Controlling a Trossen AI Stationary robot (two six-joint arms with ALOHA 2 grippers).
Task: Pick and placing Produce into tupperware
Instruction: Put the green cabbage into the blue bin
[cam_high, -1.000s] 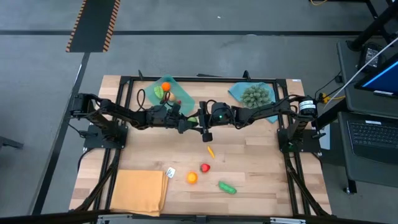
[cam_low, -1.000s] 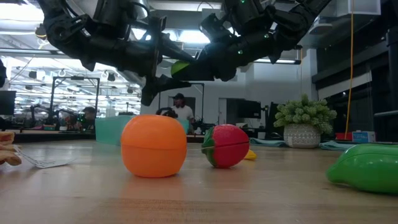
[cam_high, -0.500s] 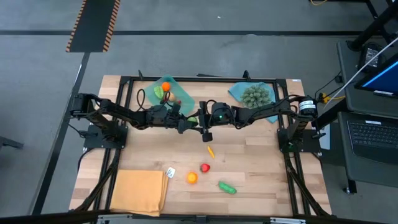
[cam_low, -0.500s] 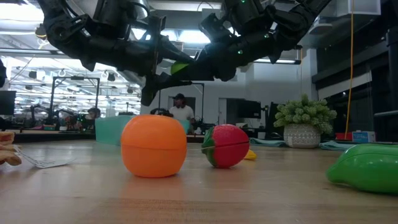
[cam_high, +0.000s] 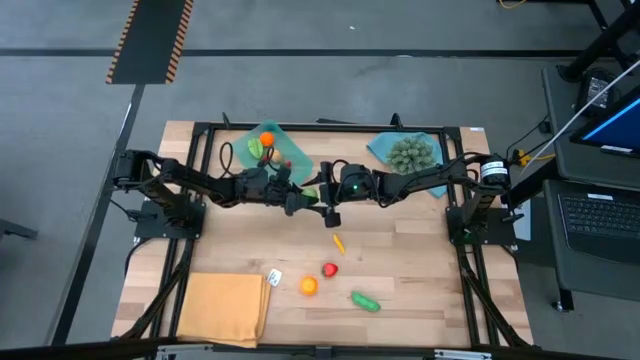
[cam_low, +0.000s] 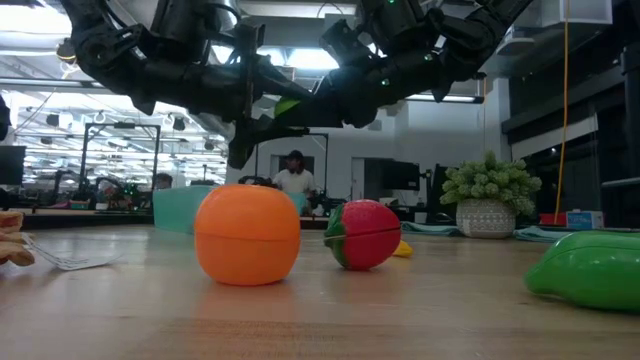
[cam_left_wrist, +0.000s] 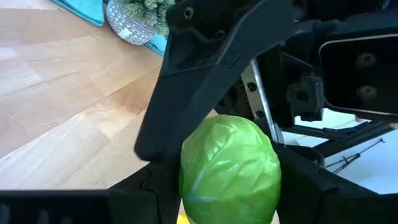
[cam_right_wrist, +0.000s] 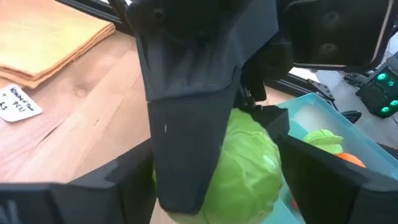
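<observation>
**A:** Mid-table, raised off the wood: left gripper and right gripper meet nose to nose. Green cabbage sits between them.

**B:** Who has it?

**A:** Left claw is clamped on it, one dark finger against each side. The right gripper is right up against the cabbage too; I cannot tell whether it is gripping or loose.

**B:** Tupperware?

**A:** Tupperware lies at the far edge, just behind the left arm, with an orange piece and a yellow-green piece inside. The cabbage hangs near its corner, outside it.

**B:** Loose produce?

**A:** Near side of the table: carrot, red fruit, orange fruit, green pod.
</observation>
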